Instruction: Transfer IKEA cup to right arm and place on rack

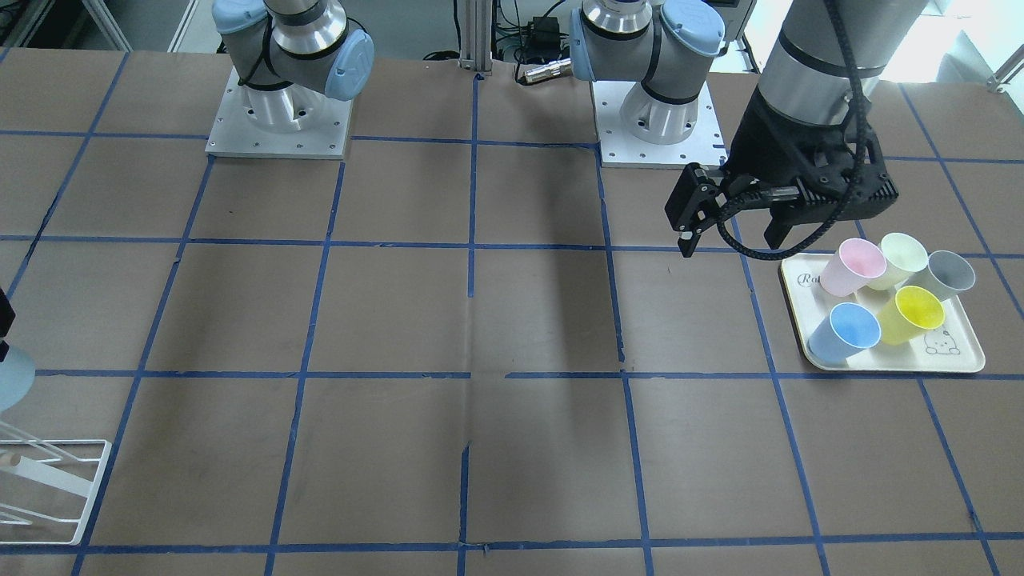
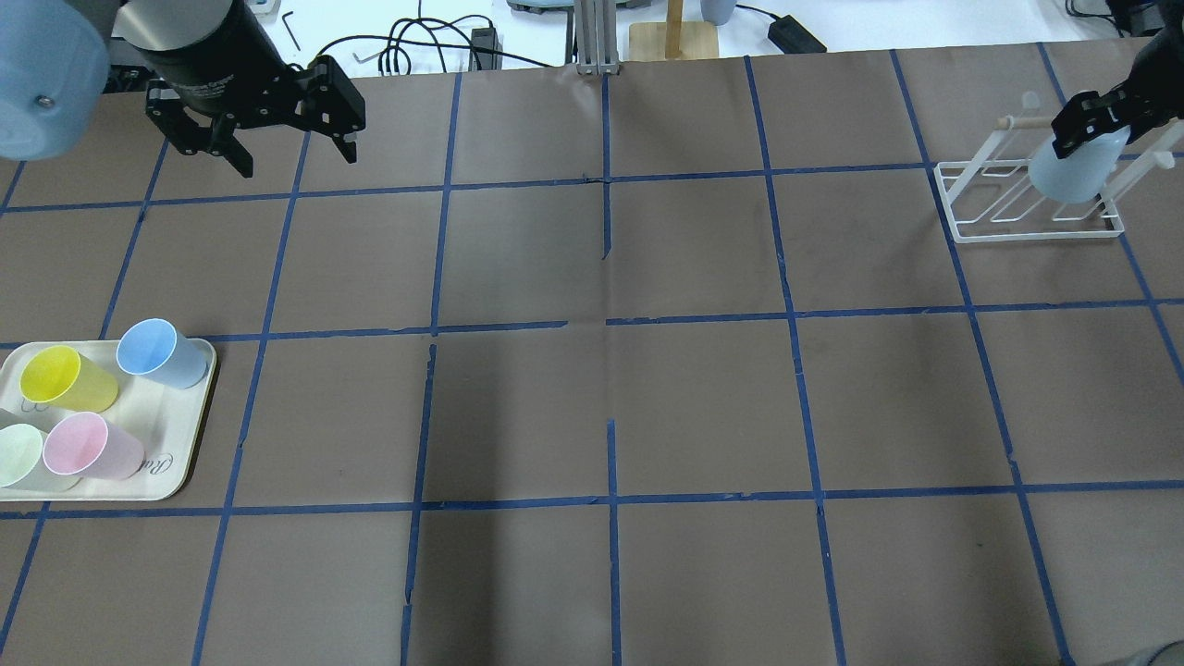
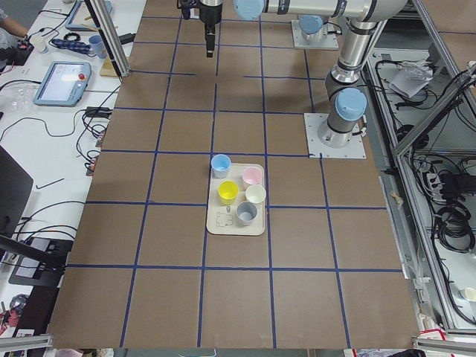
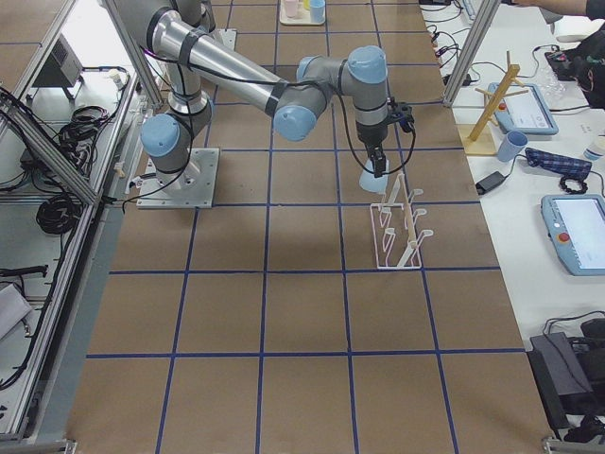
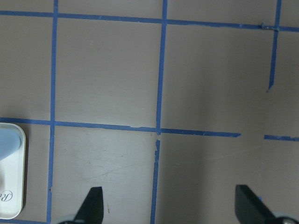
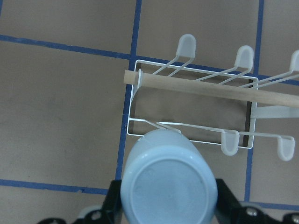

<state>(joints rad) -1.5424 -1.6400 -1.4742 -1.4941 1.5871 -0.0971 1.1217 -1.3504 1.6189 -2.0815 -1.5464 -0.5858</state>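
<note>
The IKEA cup (image 2: pixel 1071 174), pale icy blue, hangs upside down in my right gripper (image 2: pixel 1093 125), which is shut on it at the table's far right. In the right wrist view the cup's base (image 6: pixel 168 184) faces the camera between the fingers (image 6: pixel 112 198), just above the near row of pegs of the white wire rack (image 6: pixel 133 100). The rack (image 2: pixel 1027 225) stands on the table under the cup, its wooden bar (image 6: pixel 210 88) beyond the cup. My left gripper (image 2: pixel 296 159) is open and empty, above the far left of the table (image 5: pixel 170 207).
A cream tray (image 2: pixel 180 458) at the near left holds a sky-blue cup (image 2: pixel 157 351), a yellow cup (image 2: pixel 65 377), a pink cup (image 2: pixel 88 446), a pale green cup (image 2: pixel 18 455) and a grey cup (image 1: pixel 948 274). A wooden stand (image 2: pixel 673 32) is beyond the far edge.
</note>
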